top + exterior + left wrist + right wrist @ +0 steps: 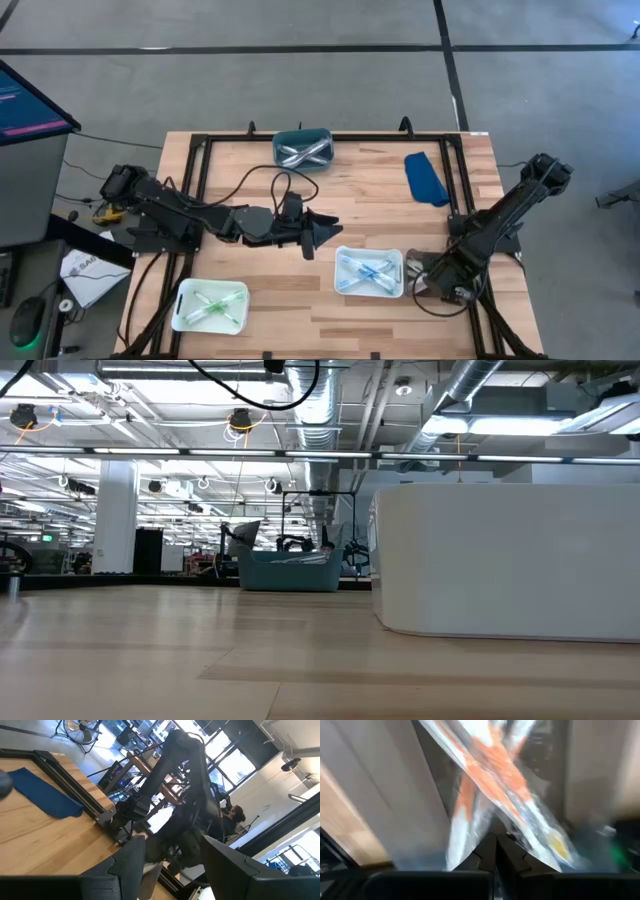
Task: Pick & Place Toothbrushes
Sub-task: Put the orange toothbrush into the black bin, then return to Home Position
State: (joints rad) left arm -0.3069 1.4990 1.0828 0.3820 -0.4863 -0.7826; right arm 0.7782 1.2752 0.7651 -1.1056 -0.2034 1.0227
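Wrapped orange-pink toothbrushes (490,775) lie crossed in a dark grey tray (375,795) right under my right gripper (496,839), which is shut and points down at the table's near right (418,282). Blue toothbrushes (366,271) lie in a white tray (342,285) just left of it. Green toothbrushes (212,304) lie in a white tray (180,318) at the near left. Clear ones (303,152) lie in a teal tray (302,134) at the far edge. My left gripper (335,228) hovers level over the table's middle, open and with nothing in it (172,845). My right gripper's shut fingertips (487,845) stand just short of the crossing of the orange-pink toothbrushes, coming from above. The view is blurred, and I cannot tell whether they touch the wrappers.
A folded blue cloth (425,178) lies at the far right. A black frame (200,160) runs along the table's edges. The white tray's wall (500,560) fills the right of the low view. Bare wood lies between the trays.
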